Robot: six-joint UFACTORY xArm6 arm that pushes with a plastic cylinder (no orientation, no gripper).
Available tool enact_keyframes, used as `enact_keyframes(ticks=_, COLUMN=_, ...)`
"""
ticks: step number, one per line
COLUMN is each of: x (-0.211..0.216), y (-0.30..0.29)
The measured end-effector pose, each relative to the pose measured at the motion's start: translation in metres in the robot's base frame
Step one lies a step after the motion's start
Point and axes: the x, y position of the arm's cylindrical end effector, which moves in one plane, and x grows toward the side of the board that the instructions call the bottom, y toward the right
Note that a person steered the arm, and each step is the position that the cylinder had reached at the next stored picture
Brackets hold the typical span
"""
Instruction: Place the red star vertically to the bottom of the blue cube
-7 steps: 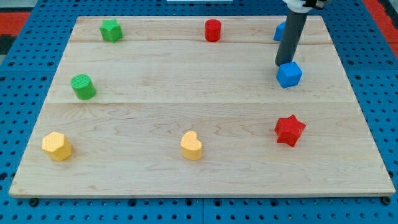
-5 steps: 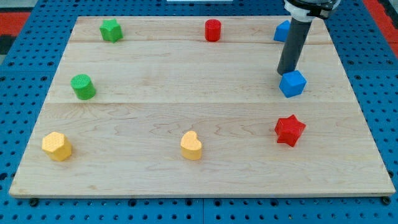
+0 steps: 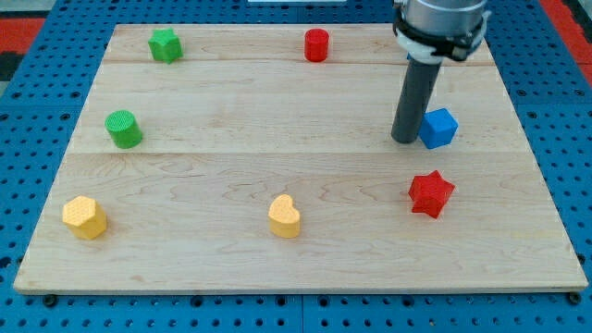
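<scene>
A: So what colours are on there? I count a red star [image 3: 431, 193] and a blue cube [image 3: 438, 128].

B: Yep, plus a red cylinder [image 3: 316, 44], a green cylinder [image 3: 123, 129], and another green block [image 3: 165, 44], shape's hard to call. Two yellow-orange ones too, a heart [image 3: 285, 216] and a hexagon-ish block [image 3: 84, 217].

A: And the board [image 3: 231, 111]?

B: Pale wood with faint grain stripes, sitting on a blue base [image 3: 37, 139] dotted with dark holes. The rod's dark grey down to my tip [image 3: 404, 140].

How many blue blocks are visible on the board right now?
1 visible: the blue cube, right of centre, just right of my tip and above the red star. The rod and its mount cover the top-right area, so another could be hidden there.
</scene>
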Motion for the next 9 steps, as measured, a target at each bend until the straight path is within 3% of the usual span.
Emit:
enact_keyframes(ticks=3, x=0.062, y=-0.001)
enact_keyframes(ticks=5, x=0.079, y=0.033)
enact_keyframes(ticks=9, x=0.031, y=0.031)
